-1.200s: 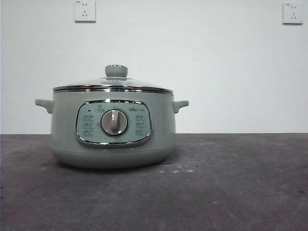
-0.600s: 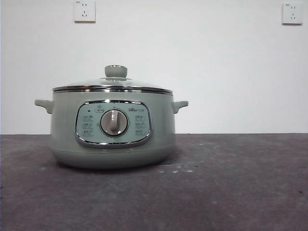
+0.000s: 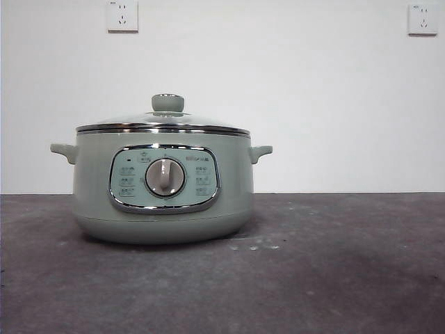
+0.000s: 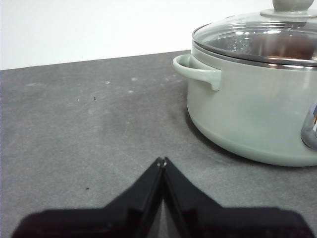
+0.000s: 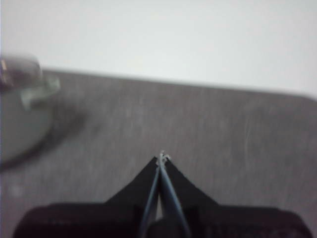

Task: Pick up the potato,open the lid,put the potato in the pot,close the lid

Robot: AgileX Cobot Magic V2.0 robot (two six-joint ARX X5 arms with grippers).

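Note:
The pale green pot (image 3: 163, 184) stands on the dark table left of centre, with its dial facing the front camera. The glass lid (image 3: 163, 124) sits closed on it, knob (image 3: 167, 103) up. In the left wrist view the pot (image 4: 247, 114) is close by on one side, and a dim brownish shape (image 4: 292, 48) shows through the lid (image 4: 257, 42); I cannot tell whether it is the potato. My left gripper (image 4: 162, 161) is shut and holds nothing, low over bare table beside the pot's handle (image 4: 195, 70). My right gripper (image 5: 161, 157) is also shut and holds nothing, farther from the pot (image 5: 22, 114). No arm shows in the front view.
The grey table (image 3: 334, 264) runs back to a white wall with two sockets (image 3: 122, 15) high up. The right wrist picture is blurred.

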